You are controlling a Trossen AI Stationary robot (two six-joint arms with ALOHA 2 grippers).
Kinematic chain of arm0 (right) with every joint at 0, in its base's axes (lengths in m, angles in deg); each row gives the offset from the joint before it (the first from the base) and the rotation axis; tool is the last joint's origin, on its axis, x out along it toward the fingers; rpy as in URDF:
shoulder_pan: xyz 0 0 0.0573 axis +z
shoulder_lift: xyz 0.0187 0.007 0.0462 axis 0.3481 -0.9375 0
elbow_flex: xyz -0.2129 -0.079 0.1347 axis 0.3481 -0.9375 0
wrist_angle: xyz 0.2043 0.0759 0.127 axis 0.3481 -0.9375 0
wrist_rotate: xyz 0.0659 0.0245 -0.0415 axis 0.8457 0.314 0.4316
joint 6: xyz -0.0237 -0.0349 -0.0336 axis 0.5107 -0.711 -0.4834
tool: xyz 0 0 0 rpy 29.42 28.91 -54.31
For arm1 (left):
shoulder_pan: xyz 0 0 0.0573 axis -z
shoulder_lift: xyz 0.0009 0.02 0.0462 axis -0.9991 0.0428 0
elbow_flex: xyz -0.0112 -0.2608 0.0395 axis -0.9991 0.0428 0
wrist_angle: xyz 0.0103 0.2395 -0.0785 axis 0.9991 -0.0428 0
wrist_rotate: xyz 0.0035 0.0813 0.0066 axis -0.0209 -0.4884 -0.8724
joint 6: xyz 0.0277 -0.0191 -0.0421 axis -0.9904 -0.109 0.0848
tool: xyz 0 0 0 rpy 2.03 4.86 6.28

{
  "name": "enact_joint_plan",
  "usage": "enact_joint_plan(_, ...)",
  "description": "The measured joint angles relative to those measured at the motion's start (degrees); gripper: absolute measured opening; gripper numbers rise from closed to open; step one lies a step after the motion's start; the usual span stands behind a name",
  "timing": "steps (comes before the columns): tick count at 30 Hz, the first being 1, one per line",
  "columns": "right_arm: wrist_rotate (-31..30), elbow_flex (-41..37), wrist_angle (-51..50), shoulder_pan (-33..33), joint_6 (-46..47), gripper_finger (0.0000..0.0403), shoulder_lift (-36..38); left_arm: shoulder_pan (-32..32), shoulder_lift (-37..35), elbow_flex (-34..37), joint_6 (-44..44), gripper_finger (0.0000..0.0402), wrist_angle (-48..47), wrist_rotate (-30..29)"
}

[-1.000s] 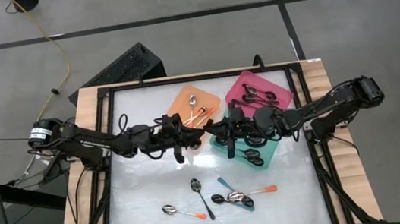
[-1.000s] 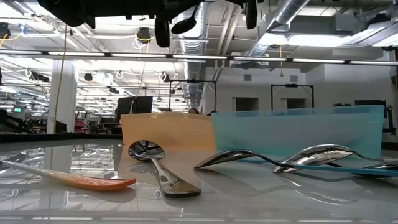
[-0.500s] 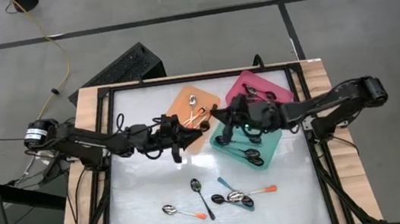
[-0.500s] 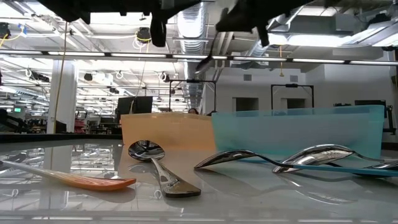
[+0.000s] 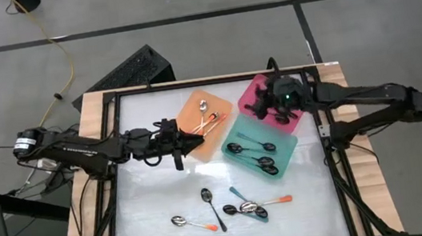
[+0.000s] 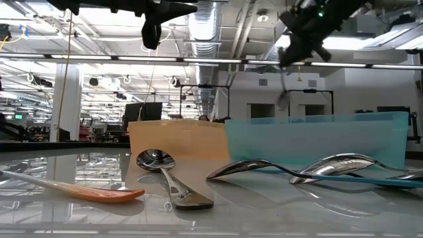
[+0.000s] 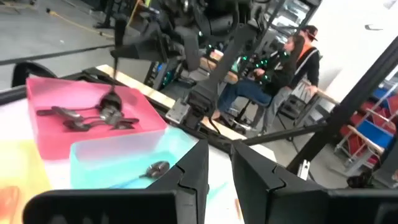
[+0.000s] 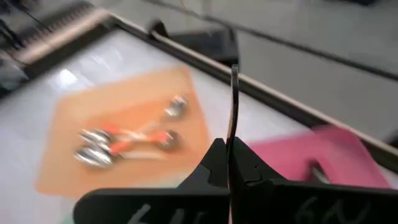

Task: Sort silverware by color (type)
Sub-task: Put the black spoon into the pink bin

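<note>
**Right gripper carries a black spoon above the pink tray**

The right gripper [image 5: 273,110] hangs above the pink tray [image 5: 299,96] at the far right of the table [image 5: 158,213]. Its fingers are pressed narrow onto the thin handle of 1 black spoon [image 8: 234,102], which stands out straight from the fingertips in the right wrist view. In the left wrist view the same spoon hangs bowl-down over the pink tray, where several black spoons [image 7: 84,118] already lie in a loose heap.

The left gripper [image 5: 192,144] waits in the air at the near-left corner of the orange tray [image 5: 198,146]. Its fingers [image 7: 193,168] stand only a narrow gap apart and hold nothing.

Tray contents:
- Orange tray: 4 orange-handled spoons [image 5: 209,121] with shiny bowls.
- Teal tray [image 5: 236,157]: 4 teal-handled spoons [image 5: 254,154] with dark bowls.
- Pink tray: black spoons.

Unsorted items lie near the front edge of the table, well apart from the trays:
- 1 orange-handled spoon [image 5: 190,223] at the left.
- 1 black spoon [image 5: 212,206] beside it.
- A small overlapping cluster [image 5: 250,207] to the right, of dark, teal-handled and orange-handled spoons.

A seated person [image 7: 273,71] is visible beyond the table in the left wrist view.
</note>
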Motion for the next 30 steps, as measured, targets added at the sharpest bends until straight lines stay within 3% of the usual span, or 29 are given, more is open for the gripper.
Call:
enact_joint_plan(6, 1.2, 3.2, -15.0, -7.8, -1.3, 0.0, -1.9, 0.0, -0.4, 0.0, 0.0, 0.0055, -1.0, -2.1)
enact_joint_plan(13, 0.3, 8.3, -26.3, -14.3, -8.0, 0.0, -10.8, 0.0, -0.4, 0.0, 0.0, 0.0055, -1.9, -4.2)
enact_joint_plan(24, 1.0, 17.1, -36.4, -15.1, -17.5, 0.0, -31.0, 0.0, -0.4, 0.0, 0.0, 0.0055, -4.2, -5.3)
enact_joint_plan(30, 2.1, 17.2, -35.7, -15.3, -19.7, 0.0, -36.4, 0.0, -0.4, 0.0, 0.0, 0.0055, -5.1, -5.3)
